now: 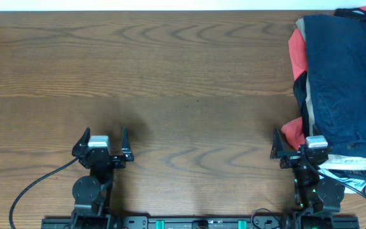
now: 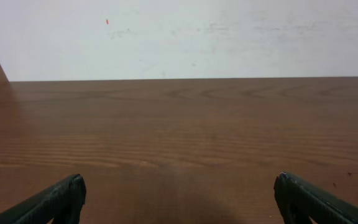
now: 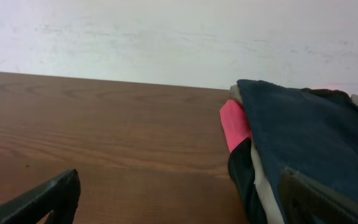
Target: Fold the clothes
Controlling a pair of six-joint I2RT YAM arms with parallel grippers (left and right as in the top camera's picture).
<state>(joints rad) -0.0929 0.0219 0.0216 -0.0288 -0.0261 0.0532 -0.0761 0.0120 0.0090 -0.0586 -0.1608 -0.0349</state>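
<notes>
A pile of clothes lies at the right edge of the table, topped by a dark navy trouser-like garment (image 1: pixel 343 70). Under it show a red-orange garment (image 1: pixel 295 48), a khaki-tan one (image 1: pixel 300 27), black cloth (image 1: pixel 300 89) and a pale striped piece (image 1: pixel 354 166). My right gripper (image 1: pixel 295 147) is open and empty at the pile's near left corner; in the right wrist view the navy garment (image 3: pixel 303 137) and the red-orange one (image 3: pixel 235 124) lie just ahead of the right finger. My left gripper (image 1: pixel 104 141) is open and empty over bare wood at the near left.
The brown wooden table (image 1: pixel 170 76) reaches a white wall at the back (image 2: pixel 179 37). Cables run from both grippers to the near edge (image 1: pixel 30 191).
</notes>
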